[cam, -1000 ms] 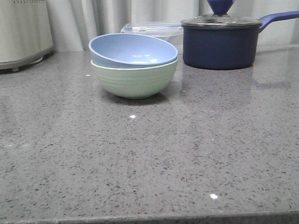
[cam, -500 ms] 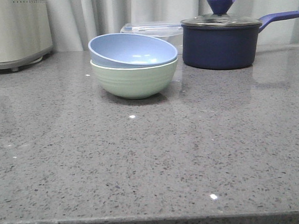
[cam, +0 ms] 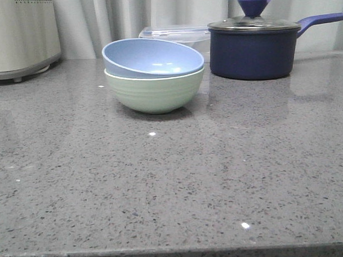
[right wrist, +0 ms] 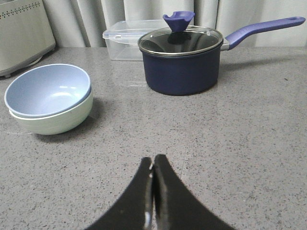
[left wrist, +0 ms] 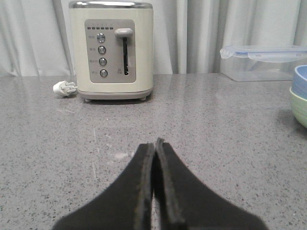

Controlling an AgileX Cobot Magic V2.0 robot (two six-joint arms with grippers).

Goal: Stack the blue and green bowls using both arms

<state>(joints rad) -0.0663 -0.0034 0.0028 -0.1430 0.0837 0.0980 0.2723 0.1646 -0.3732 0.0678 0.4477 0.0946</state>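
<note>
The blue bowl [cam: 152,57] sits tilted inside the green bowl [cam: 155,92] on the grey counter, left of centre at the back. Both also show in the right wrist view, the blue bowl [right wrist: 47,91] inside the green bowl [right wrist: 57,118]. In the left wrist view only the edges of the blue bowl [left wrist: 301,80] and the green bowl [left wrist: 300,106] show. My left gripper [left wrist: 155,143] is shut and empty, low over the counter, well away from the bowls. My right gripper [right wrist: 153,160] is shut and empty, pulled back from the bowls. Neither arm shows in the front view.
A dark navy lidded saucepan [cam: 253,49] with its handle to the right stands to the right of the bowls and a little further back. A clear lidded container [cam: 176,33] is at the back by the curtain. A cream toaster [cam: 22,38] stands at the back left, with its plug [left wrist: 64,87] beside it.
</note>
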